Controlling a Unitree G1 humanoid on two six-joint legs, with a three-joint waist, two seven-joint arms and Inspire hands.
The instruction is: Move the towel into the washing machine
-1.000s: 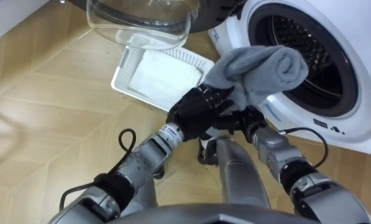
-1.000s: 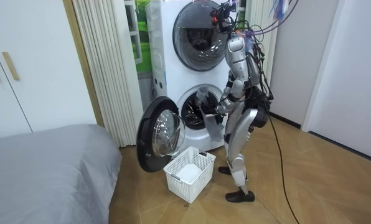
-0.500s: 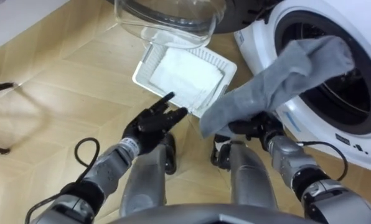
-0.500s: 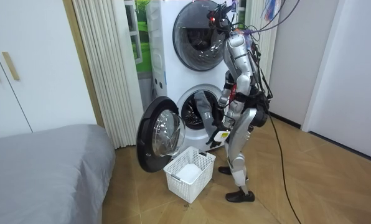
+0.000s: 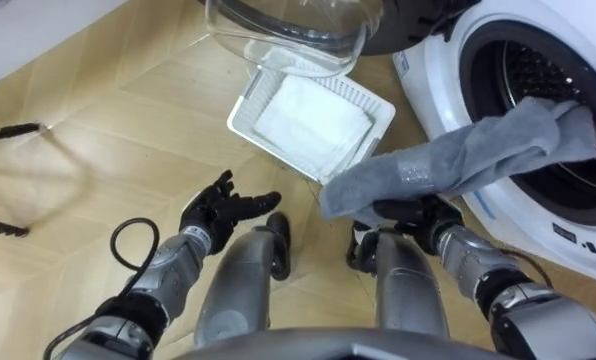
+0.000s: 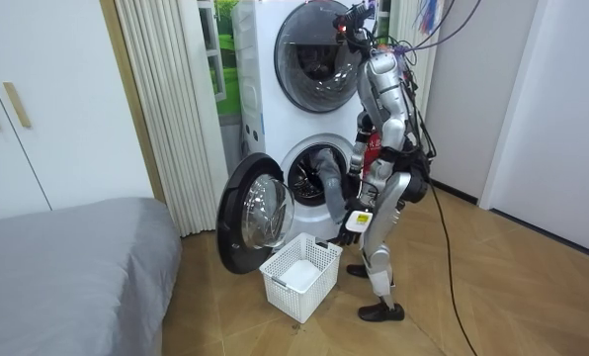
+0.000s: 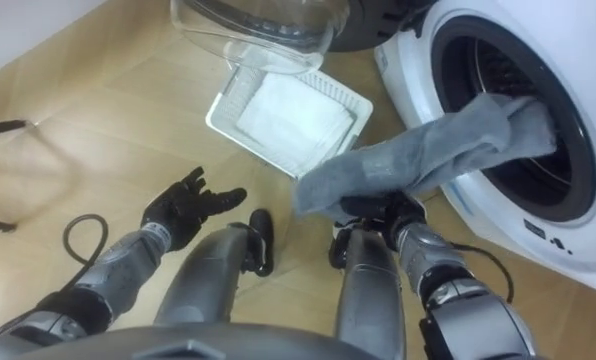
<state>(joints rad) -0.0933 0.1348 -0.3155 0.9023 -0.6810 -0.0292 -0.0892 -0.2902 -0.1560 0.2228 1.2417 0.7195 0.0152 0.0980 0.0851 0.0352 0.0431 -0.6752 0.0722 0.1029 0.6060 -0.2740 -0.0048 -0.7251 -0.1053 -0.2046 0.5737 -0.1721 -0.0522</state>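
- Left hand [image 5: 223, 212] has dropped away from the towel [image 5: 468, 160] to the near left, and the towel's far end has gone further into the drum [image 5: 543, 75].
- Left hand hangs over the wooden floor [image 5: 98, 150], fingers spread apart, holding nothing.
- White basket [image 5: 382, 106] sits on the floor at far centre with white cloth [image 5: 308, 115] inside.
- The open glass door [image 5: 288, 35] is just beyond the basket.
- Right hand [image 5: 410, 213] is clamped on the towel's near end, to the right of centre.
- Grey towel stretches from that hand up and right, across the rim, with its far end inside the drum.
- Washing machine [image 5: 578, 245] is at the right, white front, with the robot standing close before it.
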